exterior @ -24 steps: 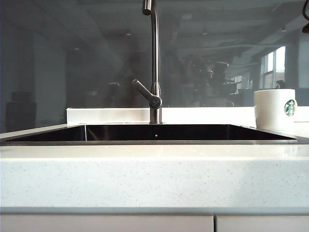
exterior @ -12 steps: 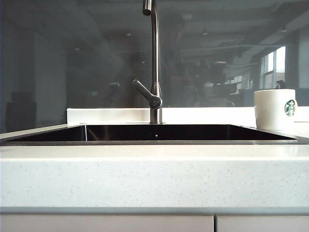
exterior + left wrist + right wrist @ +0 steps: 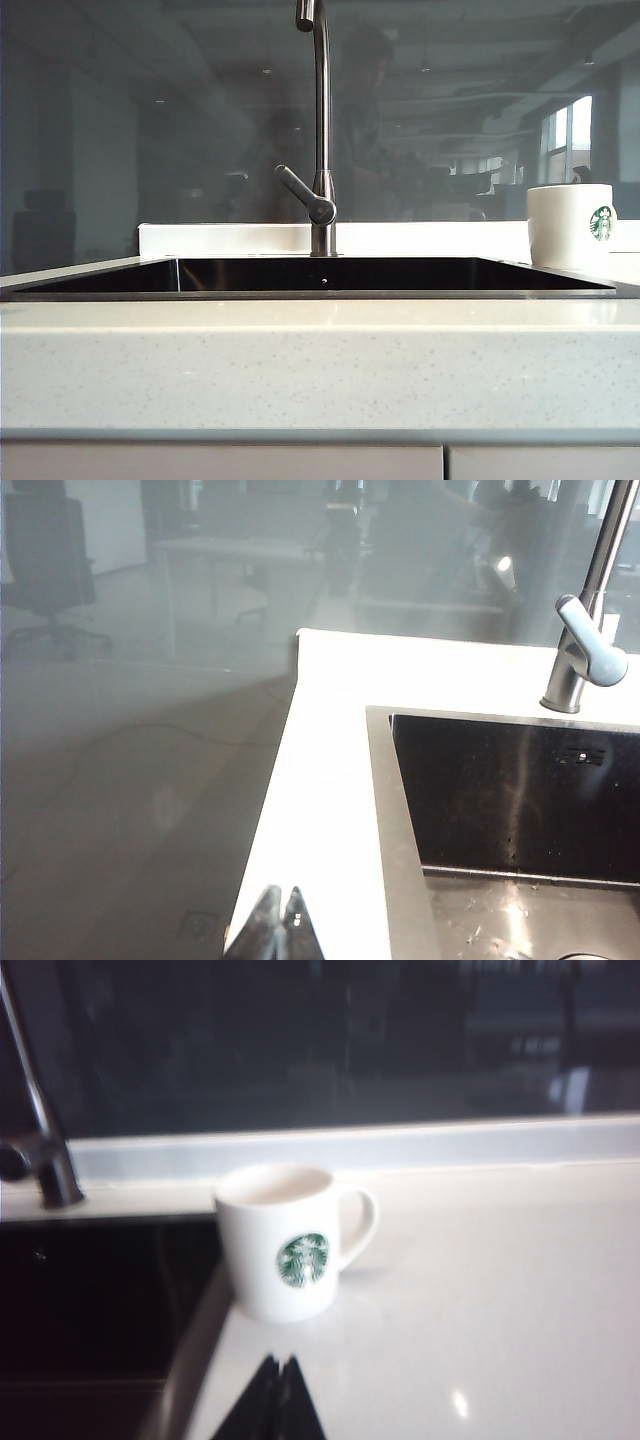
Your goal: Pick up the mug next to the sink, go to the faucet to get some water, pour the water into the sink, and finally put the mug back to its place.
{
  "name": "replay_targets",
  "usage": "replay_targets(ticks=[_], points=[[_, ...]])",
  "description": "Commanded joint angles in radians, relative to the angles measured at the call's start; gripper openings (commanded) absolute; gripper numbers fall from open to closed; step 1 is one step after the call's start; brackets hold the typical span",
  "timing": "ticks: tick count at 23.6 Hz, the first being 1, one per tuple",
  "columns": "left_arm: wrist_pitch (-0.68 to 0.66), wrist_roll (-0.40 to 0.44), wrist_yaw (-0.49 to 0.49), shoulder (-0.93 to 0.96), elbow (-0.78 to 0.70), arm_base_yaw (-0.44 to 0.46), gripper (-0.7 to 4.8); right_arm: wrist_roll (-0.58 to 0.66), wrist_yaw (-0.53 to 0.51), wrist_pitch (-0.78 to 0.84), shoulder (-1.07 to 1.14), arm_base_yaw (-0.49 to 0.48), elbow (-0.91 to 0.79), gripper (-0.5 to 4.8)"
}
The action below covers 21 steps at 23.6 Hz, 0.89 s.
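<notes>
We see the mug (image 3: 285,1245) upright on the countertop (image 3: 480,1300) at the sink's (image 3: 320,275) right rim; left gripper (image 3: 278,920) and right gripper (image 3: 280,1395) both clenched, empty.

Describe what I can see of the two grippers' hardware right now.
Very little shows. The left gripper appears in its wrist view only as two thin, dark, pointed fingertips pressed together. The right gripper looks the same in its own wrist view: two slim black tips meeting in a wedge. No cables, markings or arm links show, and neither arm appears in the exterior view.
</notes>
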Motion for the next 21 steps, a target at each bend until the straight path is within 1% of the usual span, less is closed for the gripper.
replay_targets(ticks=[1,3,7,10,13,14,19,21], points=[[0.005,0.000,0.003,0.000,0.004,0.002,-0.03,0.022,0.008,-0.095,-0.140,0.031,-0.002,-0.09],[0.006,0.000,0.003,0.000,0.004,0.002,-0.03,0.021,0.025,-0.156,-0.222,0.037,-0.003,-0.09],[0.006,0.000,0.003,0.000,0.004,0.002,-0.03,0.020,0.027,-0.264,-0.350,0.037,-0.003,-0.09],[0.006,0.000,0.003,0.000,0.004,0.002,-0.03,0.021,0.033,-0.311,-0.353,0.060,-0.003,-0.09],[0.005,0.000,0.003,0.000,0.004,0.002,-0.03,0.017,0.119,-0.367,-0.353,0.117,-0.003,-0.09],[0.006,0.000,0.003,0.000,0.004,0.002,-0.03,0.010,0.122,-0.370,-0.353,0.128,-0.003,-0.09],[0.006,0.000,0.003,0.000,0.004,0.002,-0.03,0.009,0.081,-0.371,-0.353,0.133,-0.003,-0.08],[0.005,0.000,0.003,0.000,0.004,0.002,-0.03,-0.013,0.065,-0.385,-0.353,0.132,-0.003,-0.08]])
